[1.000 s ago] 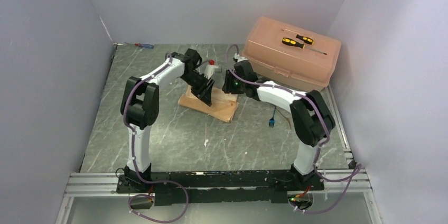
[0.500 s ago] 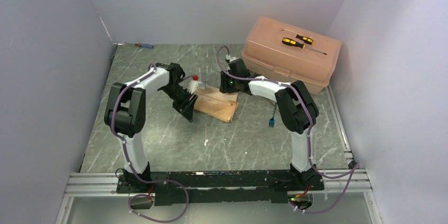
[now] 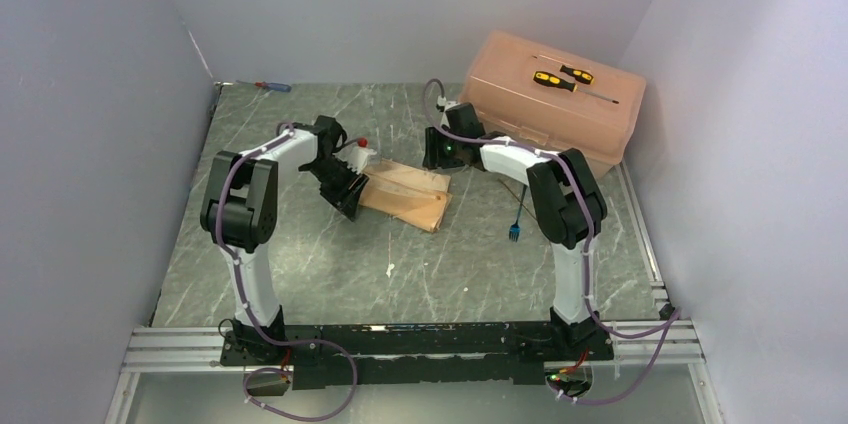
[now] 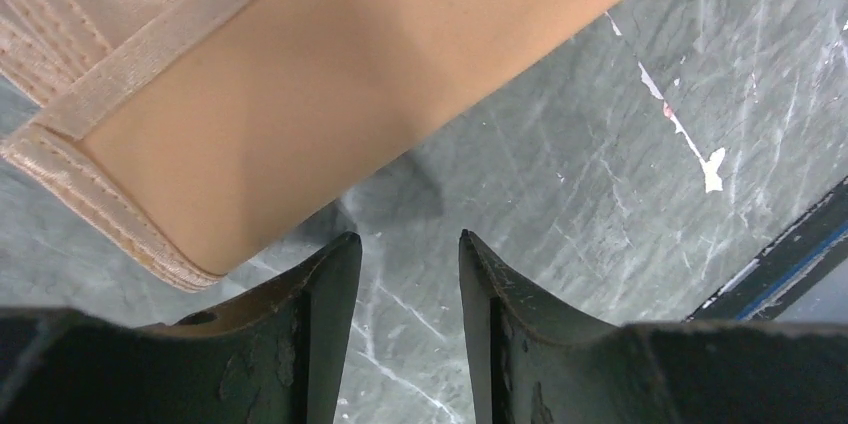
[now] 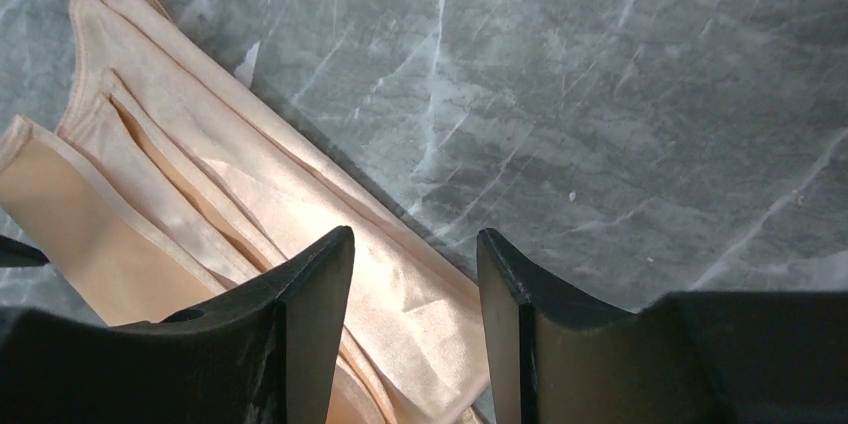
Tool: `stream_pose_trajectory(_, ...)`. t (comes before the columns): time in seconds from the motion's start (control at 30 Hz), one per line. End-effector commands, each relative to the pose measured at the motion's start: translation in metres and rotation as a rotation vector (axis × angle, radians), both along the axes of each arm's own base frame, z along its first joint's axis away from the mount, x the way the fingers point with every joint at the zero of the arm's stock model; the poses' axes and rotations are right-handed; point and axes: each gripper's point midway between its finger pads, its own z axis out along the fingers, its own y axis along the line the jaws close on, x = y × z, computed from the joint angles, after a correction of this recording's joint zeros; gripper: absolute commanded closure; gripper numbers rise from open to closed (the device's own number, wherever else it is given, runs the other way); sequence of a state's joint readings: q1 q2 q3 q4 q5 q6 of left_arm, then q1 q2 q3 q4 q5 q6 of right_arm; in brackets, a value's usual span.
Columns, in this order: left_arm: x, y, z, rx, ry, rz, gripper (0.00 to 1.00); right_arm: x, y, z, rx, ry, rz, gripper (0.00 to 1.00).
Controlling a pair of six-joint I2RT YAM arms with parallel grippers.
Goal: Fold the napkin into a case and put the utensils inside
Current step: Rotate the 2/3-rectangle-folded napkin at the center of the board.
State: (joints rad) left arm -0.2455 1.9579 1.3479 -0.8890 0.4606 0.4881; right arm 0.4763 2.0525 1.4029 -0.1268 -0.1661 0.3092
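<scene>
Mid-table, the napkin (image 3: 405, 194) lies flat, folded to a narrow rectangle with layered diagonal flaps on top.

Left gripper (image 4: 410, 239): low at the napkin's left end. The fingers are parted, bare table (image 4: 620, 194) shows through the gap, and nothing is held. The hemmed corner of the cloth sits just beyond one finger; I cannot tell whether it touches.

Right gripper (image 5: 413, 234): over the napkin's far right end, on the box (image 3: 545, 109) side. The fingers are parted and nothing is clamped. The cloth's edge runs under the gap, with pleats fanning away to one side.

Fork (image 3: 515, 227): on the table to the right of the napkin, clear of it and close by my right arm. Its blue end points toward the bases.

Box: far right corner, lid down, with two yellow-black screwdrivers (image 3: 562, 77) lying on top.

Red-blue screwdriver (image 3: 270, 86): far left edge of the table, well apart from everything else.
</scene>
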Motion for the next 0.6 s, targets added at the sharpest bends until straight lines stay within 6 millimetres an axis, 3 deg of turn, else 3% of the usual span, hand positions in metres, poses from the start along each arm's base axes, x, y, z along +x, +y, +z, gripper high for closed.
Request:
stream_pose_trajectory(0.0,0.031,0.005,-0.017,0.064,-0.073,0.030,0.51,-0.006,0.001,-0.008,0.000,0.003,0.025,0.48)
stream_pose_trajectory(0.37,0.106,-0.008,-0.015,0.073,-0.208,0.063,0.51,-0.072,-0.041,-0.032,-0.033,0.088,-0.088,0.56)
stream_pose_trajectory(0.57,0.139,-0.031,-0.013,0.068,-0.274,0.024,0.50,-0.136,-0.033,-0.036,0.038,0.164,-0.069,0.56)
